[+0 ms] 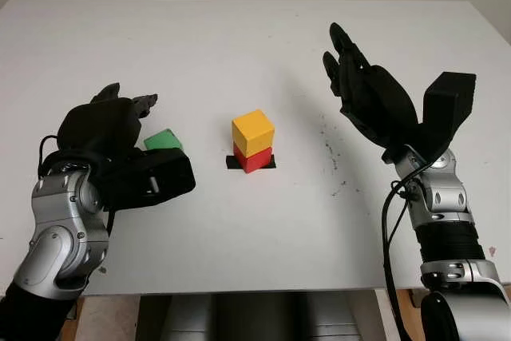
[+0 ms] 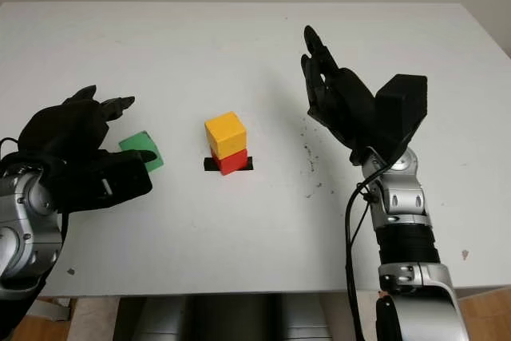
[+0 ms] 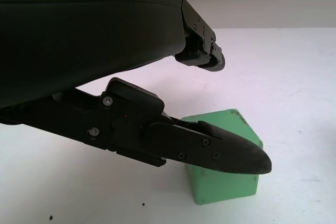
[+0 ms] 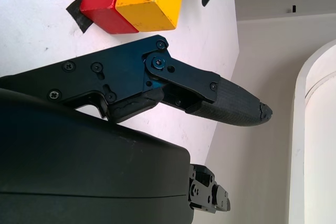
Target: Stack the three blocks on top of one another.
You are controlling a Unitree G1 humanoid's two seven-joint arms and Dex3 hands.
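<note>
On the white table [image 1: 239,37] the yellow block [image 1: 253,132] sits on top of the red block [image 1: 252,157], turned a little out of line with it; the red block stands on a small patch of black tape [image 1: 232,163] near the table's middle; the green block [image 1: 163,140] lies on the table by itself, off to the left of that pair and well apart from it, not yet part of the stack. The left hand [image 1: 120,129] is low over the table at the green block, its palm and shell just behind and beside the block; in the left wrist view one finger [image 3: 210,148] crosses in front of the block's near upper edge while another fingertip [image 3: 202,56] sits above and beyond it; the block [image 3: 226,161] rests flat on the table and the fingers are above it, not around it, so the hand holds nothing and is open. The right hand [image 1: 369,93] is raised above the table to the right of the yellow-and-red pair, well apart from it, palm turned toward the middle, open and holding nothing; a scatter of dark specks [image 1: 329,149] marks the table between that hand and the stacked blocks.
</note>
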